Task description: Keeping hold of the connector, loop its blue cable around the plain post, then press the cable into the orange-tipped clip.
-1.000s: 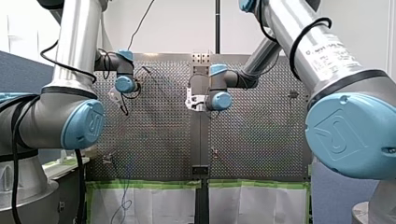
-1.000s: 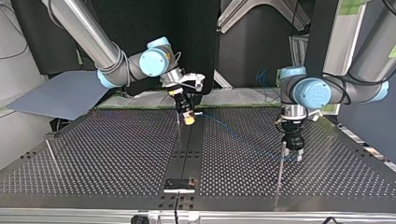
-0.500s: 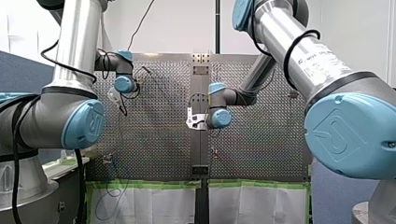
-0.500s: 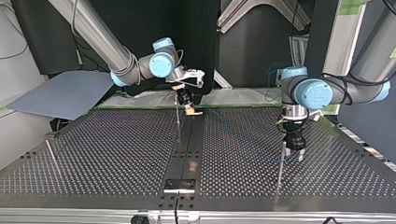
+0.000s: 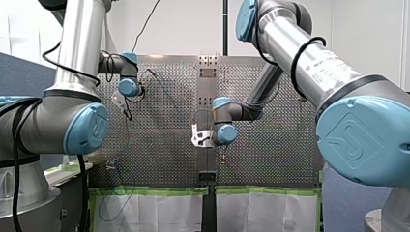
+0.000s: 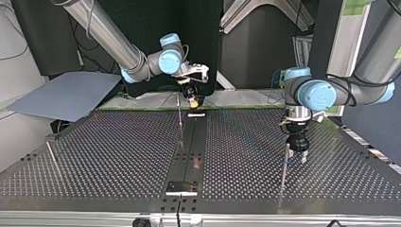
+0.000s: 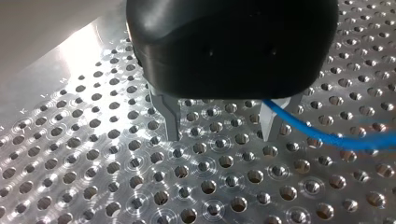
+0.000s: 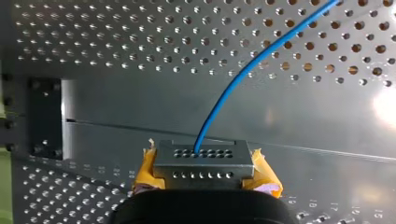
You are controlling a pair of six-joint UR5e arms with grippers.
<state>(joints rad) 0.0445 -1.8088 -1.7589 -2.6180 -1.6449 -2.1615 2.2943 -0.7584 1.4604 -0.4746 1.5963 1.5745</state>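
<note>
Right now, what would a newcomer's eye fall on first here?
The blue cable stands out: it leaves the metal connector clamped between the yellow pads of my right gripper. In the left wrist view it runs past one finger of my open left gripper, above the perforated table.

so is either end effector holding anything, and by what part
My right end effector grips the connector by its sides; my left end effector is open, holding nothing.

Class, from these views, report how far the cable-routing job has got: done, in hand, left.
Done: my right gripper grips the connector between yellow pads. In hand: the blue cable trails from it past the open fingers of my left gripper. Left: no loop round a post or clipping shows yet.
</note>
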